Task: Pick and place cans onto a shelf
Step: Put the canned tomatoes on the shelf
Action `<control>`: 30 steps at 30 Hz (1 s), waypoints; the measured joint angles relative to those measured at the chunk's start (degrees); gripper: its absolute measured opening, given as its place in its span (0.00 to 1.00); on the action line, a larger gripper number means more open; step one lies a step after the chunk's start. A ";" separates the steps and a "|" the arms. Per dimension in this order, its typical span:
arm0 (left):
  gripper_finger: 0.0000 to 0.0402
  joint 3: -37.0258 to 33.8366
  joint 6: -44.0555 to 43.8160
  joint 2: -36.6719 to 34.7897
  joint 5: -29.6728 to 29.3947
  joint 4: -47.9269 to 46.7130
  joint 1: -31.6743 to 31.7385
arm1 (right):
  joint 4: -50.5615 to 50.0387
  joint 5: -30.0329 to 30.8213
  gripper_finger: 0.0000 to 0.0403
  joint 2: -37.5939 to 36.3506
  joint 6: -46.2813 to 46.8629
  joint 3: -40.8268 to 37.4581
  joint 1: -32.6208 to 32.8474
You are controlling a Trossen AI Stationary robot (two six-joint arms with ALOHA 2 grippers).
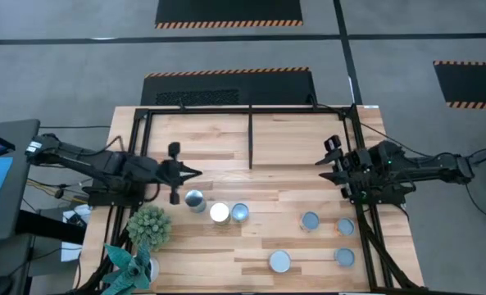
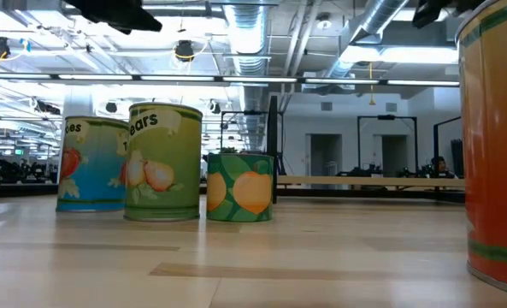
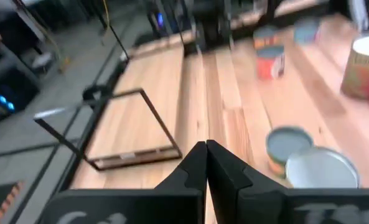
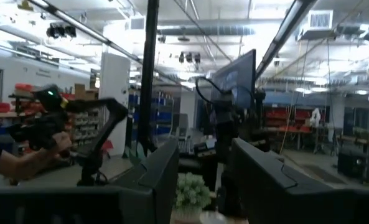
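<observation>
Seven cans with shiny round tops stand upright on the wood table top: three in a cluster [image 1: 220, 211], two at the right [image 1: 310, 221] [image 1: 345, 227] and two near the front edge [image 1: 280, 261] [image 1: 344, 257]. The shelf [image 1: 251, 135], a black thin-barred frame with a central divider bar, stands over the far half of the table. My left gripper [image 1: 193, 172] [image 3: 206, 158] is shut and empty, above the table just beyond the cluster. My right gripper [image 1: 325, 162] [image 4: 203, 171] is open and empty, by the shelf's right side, above the table.
A spiky green potted plant [image 1: 148, 226] stands at the table's near left corner. In the low view three cans [image 2: 163, 162] stand in a row and an orange can [image 2: 497, 145] is close at the right. A person's hand [image 4: 28, 146] holding a device shows in the room beyond.
</observation>
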 joint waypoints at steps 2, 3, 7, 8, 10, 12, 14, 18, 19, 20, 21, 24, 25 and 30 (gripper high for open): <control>0.00 1.13 -0.51 2.98 -0.02 -2.42 0.00 | 0.02 0.00 0.43 1.53 0.01 0.00 0.00; 0.00 1.37 -0.68 4.38 0.00 -2.71 0.00 | 0.01 0.00 0.43 2.13 0.02 0.00 0.00; 0.00 1.49 -1.17 8.58 0.00 -3.14 0.00 | -0.02 0.02 0.43 4.15 0.04 0.00 0.00; 0.00 1.42 -1.19 9.57 0.02 -3.48 0.00 | 0.00 0.02 0.43 4.51 0.05 0.00 0.00; 0.00 1.25 -1.21 11.32 0.02 -4.36 0.00 | 0.09 0.04 0.43 5.43 0.07 0.00 0.00; 0.00 1.25 -1.23 13.17 -0.04 -5.24 0.00 | 0.02 0.04 0.43 6.17 0.08 0.00 0.00; 0.00 1.25 -1.27 14.73 -0.07 -6.16 0.00 | 0.01 0.07 0.43 6.73 0.14 0.01 0.00; 0.00 1.25 -4.46 17.33 -0.05 -5.79 0.00 | -0.05 0.09 0.43 7.96 0.42 0.02 0.00; 0.00 1.25 -5.85 17.89 -0.07 -5.56 0.00 | -0.06 0.11 0.43 8.17 1.10 0.02 0.00; 0.00 1.25 -7.23 18.28 -0.04 -5.63 0.00 | 0.12 0.11 0.43 8.36 1.59 0.03 0.00; 0.00 1.25 -8.47 18.69 0.09 -5.75 0.00 | 0.16 0.11 0.43 8.63 2.12 0.04 0.00; 0.02 1.25 -9.67 19.57 1.94 -6.58 0.02 | -0.04 0.11 0.43 9.25 2.65 0.04 0.00; 0.03 1.25 -9.60 19.69 2.61 -6.79 0.02 | 0.08 0.11 0.43 9.50 2.67 0.04 0.00; 0.13 2.72 -8.74 19.63 3.43 -10.49 0.04 | -0.08 0.09 0.43 10.32 2.71 0.04 0.00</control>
